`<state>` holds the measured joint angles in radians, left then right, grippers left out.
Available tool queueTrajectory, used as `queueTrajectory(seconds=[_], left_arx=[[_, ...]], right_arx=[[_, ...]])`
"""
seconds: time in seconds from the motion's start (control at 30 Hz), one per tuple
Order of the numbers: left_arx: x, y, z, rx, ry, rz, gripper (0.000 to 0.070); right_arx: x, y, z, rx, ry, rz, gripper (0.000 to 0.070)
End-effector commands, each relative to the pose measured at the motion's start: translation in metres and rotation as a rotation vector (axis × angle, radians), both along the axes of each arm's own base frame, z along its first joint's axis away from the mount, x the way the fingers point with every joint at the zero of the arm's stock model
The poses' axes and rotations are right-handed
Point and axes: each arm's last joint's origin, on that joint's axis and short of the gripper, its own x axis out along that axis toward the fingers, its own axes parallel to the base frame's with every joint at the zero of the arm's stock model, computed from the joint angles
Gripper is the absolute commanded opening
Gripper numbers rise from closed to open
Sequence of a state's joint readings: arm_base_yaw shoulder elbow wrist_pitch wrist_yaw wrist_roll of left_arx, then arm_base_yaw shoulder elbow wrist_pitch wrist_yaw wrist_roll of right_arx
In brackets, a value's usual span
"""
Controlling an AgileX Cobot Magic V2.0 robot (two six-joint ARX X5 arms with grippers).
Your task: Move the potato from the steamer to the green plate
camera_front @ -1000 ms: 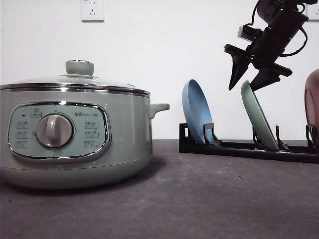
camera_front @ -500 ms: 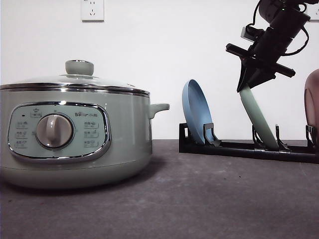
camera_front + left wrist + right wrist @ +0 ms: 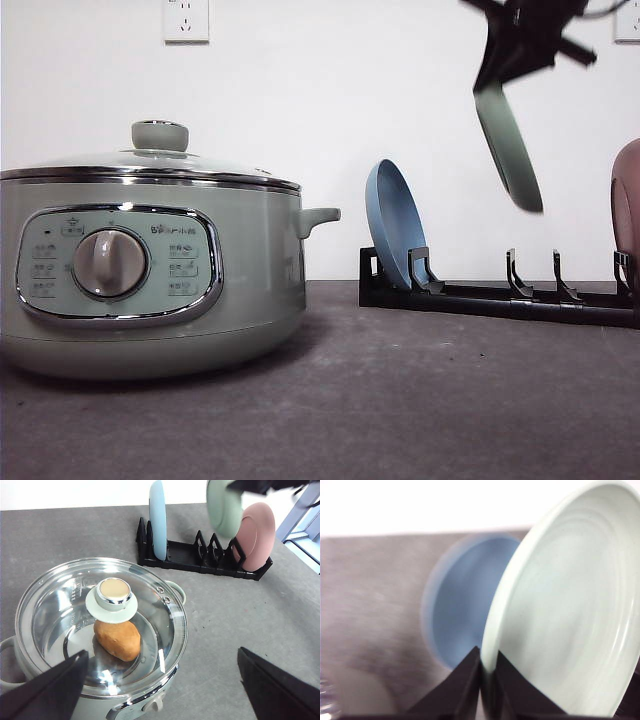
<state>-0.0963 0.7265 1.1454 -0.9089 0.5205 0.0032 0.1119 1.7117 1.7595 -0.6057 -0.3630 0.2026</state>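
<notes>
right gripper [image 3: 487,680]: I've got it pinching the green plate [image 3: 508,145] rim, plate hanging above the rack [image 3: 497,295]
left gripper [image 3: 160,690]: fingers spread wide
potato [image 3: 117,639]: sitting in the steamer [image 3: 150,270], lid on

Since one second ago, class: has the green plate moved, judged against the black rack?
Yes. The green plate has gone up, out of its slot in the black rack, and now hangs clear above it, gripped at its top rim by the right gripper.

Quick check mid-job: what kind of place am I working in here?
Probably a staged kitchen tabletop in a lab: an electric steamer holding a potato, a dish rack with plates, on a bare grey table against a plain white wall with a socket.
</notes>
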Motion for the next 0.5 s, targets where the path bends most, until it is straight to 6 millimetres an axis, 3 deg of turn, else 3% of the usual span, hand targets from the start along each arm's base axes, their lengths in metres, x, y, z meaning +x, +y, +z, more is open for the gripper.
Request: queueTrajectory(seconds=[0.0,0.27,0.47], left_arx=[[-0.001,0.000,0.007,0.005,-0.037,-0.008,0.0606],[-0.001,0.000,0.007,0.005,-0.037,-0.008,0.0606],[-0.001,0.000,0.007,0.005,-0.037,-0.008,0.0606]], right_arx=[[-0.008,0.005,0.014,-0.022,-0.043,0.035,0.0004],[-0.069,0.031,0.041,-0.182,-0.032,0.179,0.0004],[-0.115,0.058,0.044,-0.393,0.027,0.279,0.0003]])
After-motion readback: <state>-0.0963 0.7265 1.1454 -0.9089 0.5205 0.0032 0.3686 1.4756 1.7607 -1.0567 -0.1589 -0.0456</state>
